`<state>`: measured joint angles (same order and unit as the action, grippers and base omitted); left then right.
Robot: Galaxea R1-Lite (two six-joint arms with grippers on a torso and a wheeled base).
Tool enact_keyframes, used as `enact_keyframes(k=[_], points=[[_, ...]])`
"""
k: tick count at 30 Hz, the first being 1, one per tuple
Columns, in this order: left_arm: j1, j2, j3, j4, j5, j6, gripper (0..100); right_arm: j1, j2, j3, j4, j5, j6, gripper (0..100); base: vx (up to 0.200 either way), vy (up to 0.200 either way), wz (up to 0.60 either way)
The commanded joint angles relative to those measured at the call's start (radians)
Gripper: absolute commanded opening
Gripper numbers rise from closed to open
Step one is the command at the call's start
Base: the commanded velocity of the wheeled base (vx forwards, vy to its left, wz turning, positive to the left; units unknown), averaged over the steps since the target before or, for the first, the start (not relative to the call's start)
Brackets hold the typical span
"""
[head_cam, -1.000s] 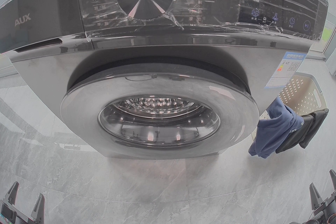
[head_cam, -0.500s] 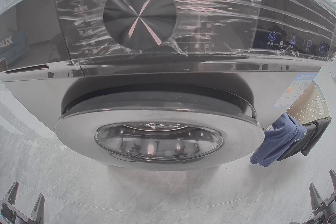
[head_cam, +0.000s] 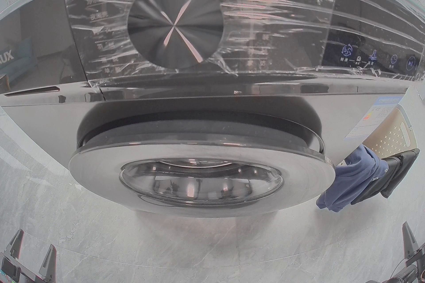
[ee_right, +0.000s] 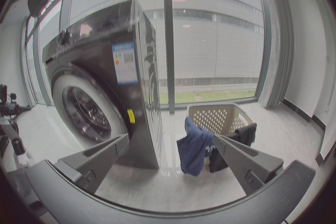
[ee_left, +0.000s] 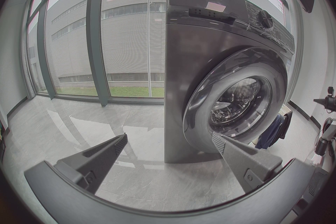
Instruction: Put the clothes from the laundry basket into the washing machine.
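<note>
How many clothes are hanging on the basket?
2: a blue garment and a black garment beside it, both draped over the laundry basket rim. More may hide inside.

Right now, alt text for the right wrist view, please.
A beige laundry basket sits on the floor beside the washing machine, a blue garment and a black garment draped over its rim. The open right gripper is empty.
</note>
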<state>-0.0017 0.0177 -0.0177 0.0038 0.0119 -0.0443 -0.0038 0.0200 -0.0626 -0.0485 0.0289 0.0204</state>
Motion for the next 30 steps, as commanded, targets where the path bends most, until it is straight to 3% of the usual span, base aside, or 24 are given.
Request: enact_keyframes(k=[1,4,8,11,15,17,19,22,27,30], points=[[0.000,-0.007,0.015,-0.001,0.000,0.000,100,0.008,0.264,-0.151,0.006,0.029,0.113,100,0.000,0.000,0.00],[0.000,-0.007,0.015,-0.001,0.000,0.000,100,0.041,0.443,-0.068,-0.013,0.086,0.135,100,0.000,0.000,0.00],[0.000,-0.007,0.015,0.001,0.000,0.000,100,0.100,0.661,-0.026,-0.154,0.092,0.064,100,0.000,0.000,0.00],[0.000,-0.007,0.015,0.001,0.000,0.000,100,0.191,0.785,-0.033,-0.260,0.089,0.076,100,0.000,0.000,0.00],[0.000,-0.007,0.015,0.001,0.000,0.000,100,0.370,0.897,-0.043,-0.409,0.085,0.182,100,0.000,0.000,0.00],[0.000,-0.007,0.015,0.001,0.000,0.000,100,0.461,0.936,-0.052,-0.465,0.066,0.257,100,0.000,0.000,0.00],[0.000,-0.007,0.015,-0.001,0.000,0.000,100,0.533,0.980,-0.071,-0.507,0.020,0.322,100,0.000,0.000,0.00],[0.000,-0.007,0.015,0.001,0.000,0.000,100,0.565,1.048,-0.097,-0.518,-0.018,0.335,100,0.000,0.000,0.00],[0.000,-0.007,0.015,0.001,0.000,0.000,100,0.588,1.135,-0.145,-0.518,-0.041,0.328,100,0.000,0.000,0.00],[0.000,-0.007,0.015,0.001,0.000,0.000,100,0.602,1.190,-0.183,-0.518,-0.046,0.296,100,0.000,0.000,0.00]])
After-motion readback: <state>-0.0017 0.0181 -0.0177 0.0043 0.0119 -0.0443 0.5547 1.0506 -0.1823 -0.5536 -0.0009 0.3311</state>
